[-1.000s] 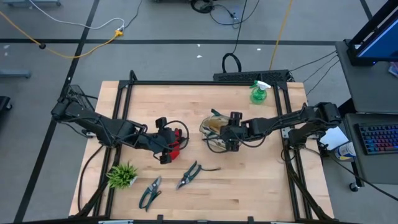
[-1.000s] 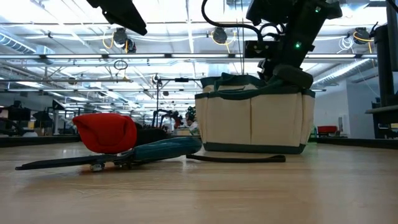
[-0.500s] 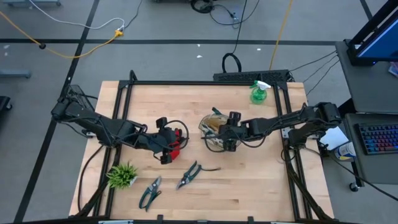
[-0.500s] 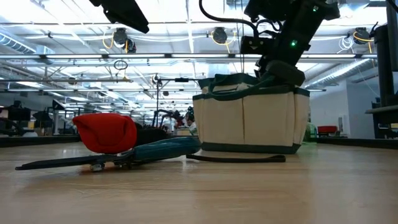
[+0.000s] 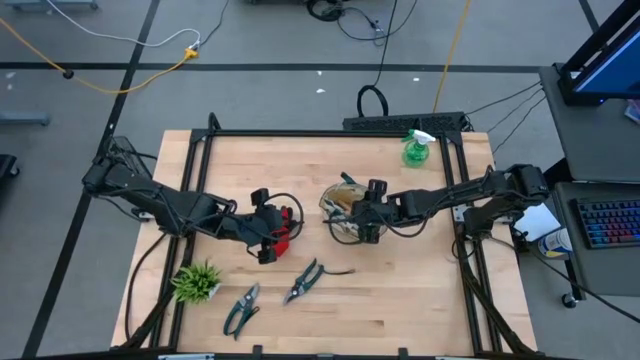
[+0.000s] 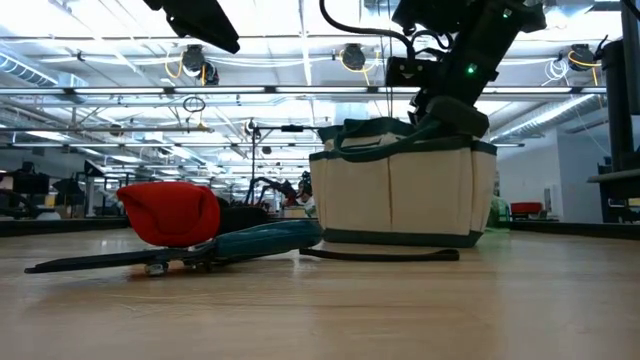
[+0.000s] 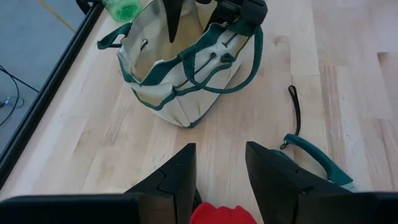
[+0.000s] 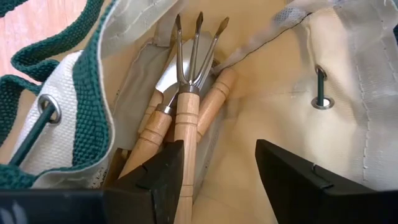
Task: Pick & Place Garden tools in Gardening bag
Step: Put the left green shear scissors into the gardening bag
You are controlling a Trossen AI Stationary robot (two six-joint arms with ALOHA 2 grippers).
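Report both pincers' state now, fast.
Left pincer: open, empty, above the red glove.
Right pincer: open, empty, over the gardening bag, wooden-handled tools below.

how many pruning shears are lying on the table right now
2. One pair of shears lies in front of the red glove; the other shears lie beside the green plant tuft. More could be hidden inside the gardening bag.

bag [image 5: 345, 212]: table centre, my right gripper [image 5: 370, 228] over its mouth
in bag: hand rake [image 8: 186, 93] atop trowels [image 8: 163, 99]
glove [image 5: 284, 228]: bag's 9 o'clock, under my left gripper [image 5: 268, 238]
shears [image 5: 303, 280]: bag's 7 o'clock
spray bottle [image 5: 415, 148]: bag's 2 o'clock
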